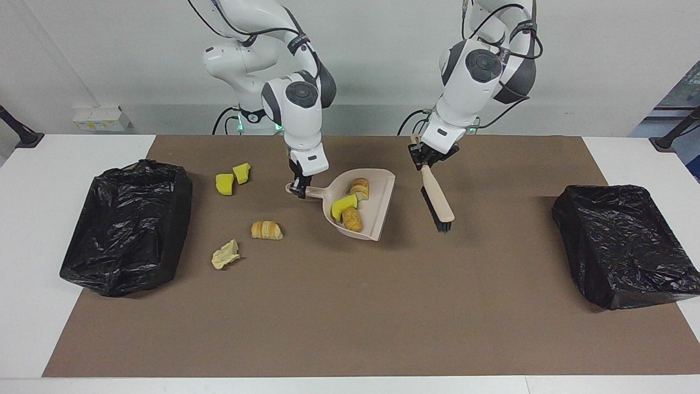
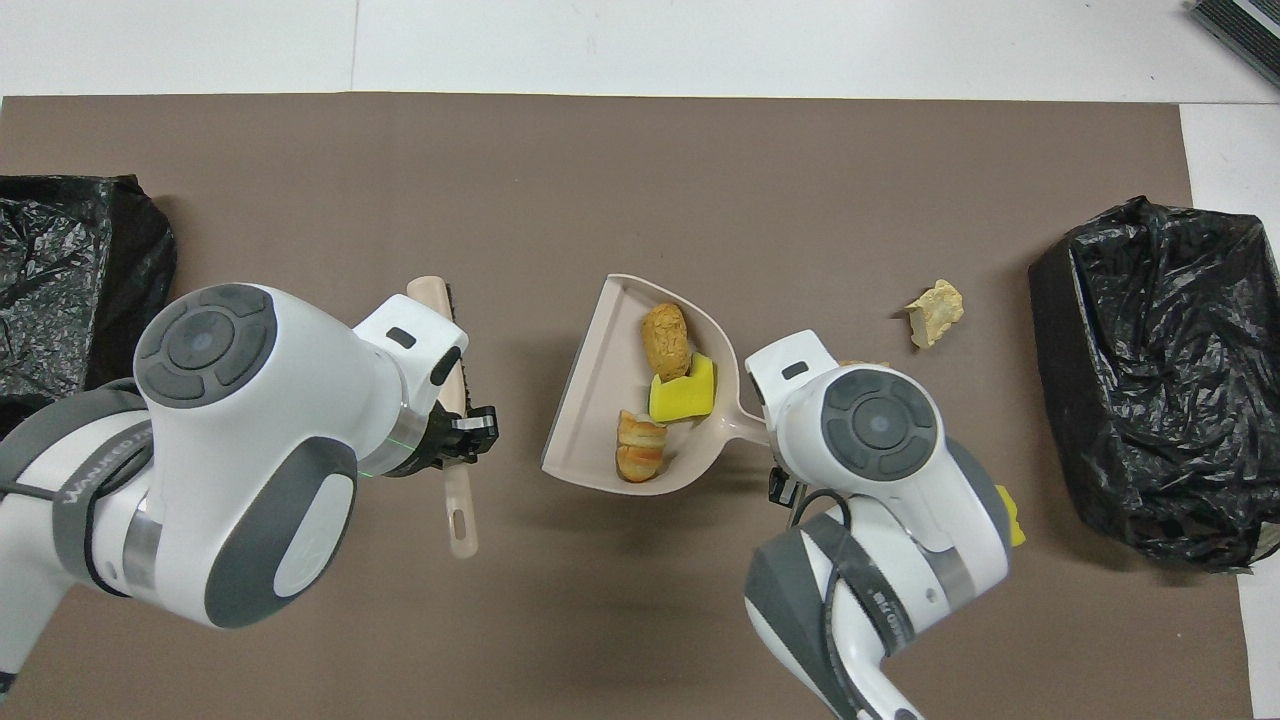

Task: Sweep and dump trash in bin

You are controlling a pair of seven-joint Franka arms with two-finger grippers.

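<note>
My right gripper (image 1: 298,190) is shut on the handle of the beige dustpan (image 1: 383,202), which is held over the middle of the mat. In the pan lie a yellow sponge chunk (image 1: 343,206), a bread piece (image 1: 353,219) and a croissant piece (image 1: 359,188). My left gripper (image 1: 423,156) is shut on the handle of the beige hand brush (image 1: 437,201), whose black bristle end hangs low beside the pan. Loose trash lies toward the right arm's end: two yellow sponge chunks (image 1: 225,184), a croissant (image 1: 266,230) and a crumpled beige scrap (image 1: 225,255). The overhead view shows the dustpan (image 2: 600,390) and the brush (image 2: 460,500) apart.
A black bag-lined bin (image 1: 128,224) stands at the right arm's end of the table, close to the loose trash. A second black bin (image 1: 623,243) stands at the left arm's end. A brown mat (image 1: 350,306) covers the table between them.
</note>
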